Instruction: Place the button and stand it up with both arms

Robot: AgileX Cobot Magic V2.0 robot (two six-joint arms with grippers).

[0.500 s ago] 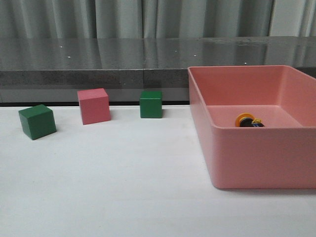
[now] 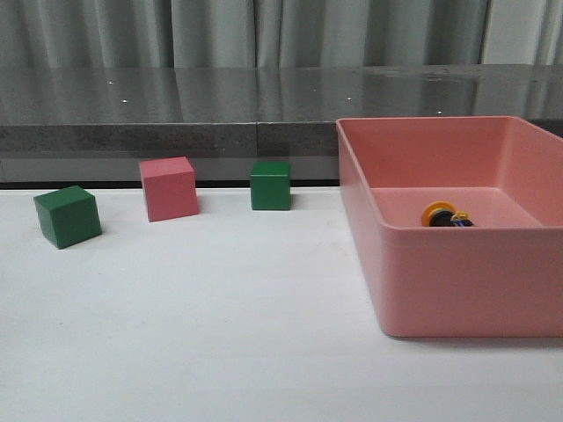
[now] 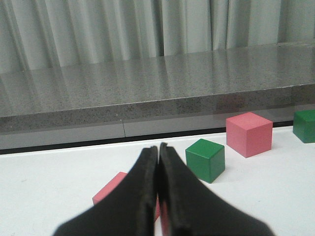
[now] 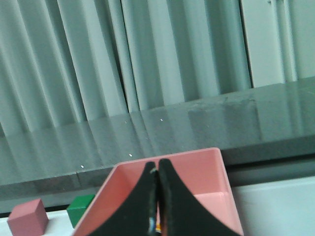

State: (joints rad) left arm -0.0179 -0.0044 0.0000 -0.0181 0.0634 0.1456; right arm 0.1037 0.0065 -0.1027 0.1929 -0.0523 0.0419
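The white counter [image 2: 220, 334] carries a large pink bin [image 2: 457, 281] at its right side. Inside the bin, near the front wall, the button [image 2: 442, 215] lies on its side, yellow cap facing left. A pink cube [image 2: 168, 188] sits between two green cubes [image 2: 67, 215] [image 2: 270, 185]. The left claw [image 3: 158, 162] and right claw [image 4: 157, 169] are both clenched, empty

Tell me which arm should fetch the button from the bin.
Right. Its shut gripper is nearer the pink bin, where the button lies on its side. The left gripper faces the cubes, away from the bin.
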